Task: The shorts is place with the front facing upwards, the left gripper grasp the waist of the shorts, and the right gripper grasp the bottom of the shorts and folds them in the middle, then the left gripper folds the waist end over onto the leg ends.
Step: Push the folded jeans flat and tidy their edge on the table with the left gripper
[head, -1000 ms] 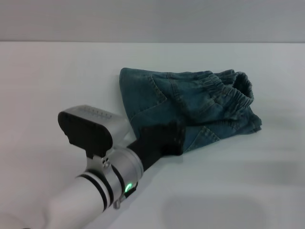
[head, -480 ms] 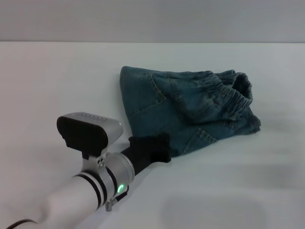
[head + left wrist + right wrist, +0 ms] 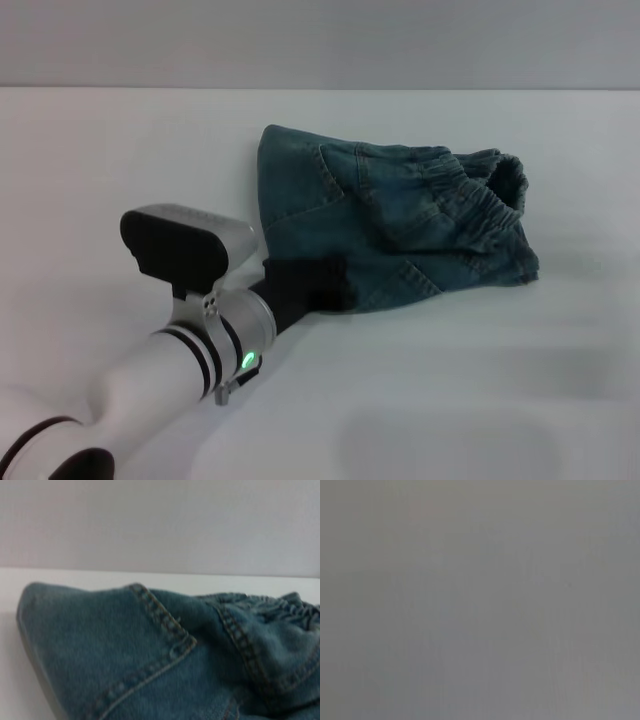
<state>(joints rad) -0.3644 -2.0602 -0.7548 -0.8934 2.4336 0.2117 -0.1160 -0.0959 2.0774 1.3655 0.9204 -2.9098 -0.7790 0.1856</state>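
A broad white table (image 3: 120, 150) is seen filling the head view, w/ a grey wall behind it. On it, centre to right, the blue-green washed denim shorts (image 3: 400, 225) are laid in a folded, bunched heap; the stitched seams and a pocket edge are shown close up in the left wrist view (image 3: 165, 630). The gathered elastic waist of the shorts (image 3: 480, 195) is puckered along the heap's upper right side, curled open at the far right end. The leg ends can't be picked out w/ certainty, prob. tucked under the fold.

The silver-white cylindrical left arm w/ black rings and a green light (image 3: 215, 345) is extended from the lower left corner toward the denim. Its black claw-like left end effector (image 3: 318, 285) is set at the near left edge of the shorts, touching the fabric. Its fingers are pinched on the cloth, though the black tip is seen only as a dark mass against the denim.

The right end effector is not seen in any view.
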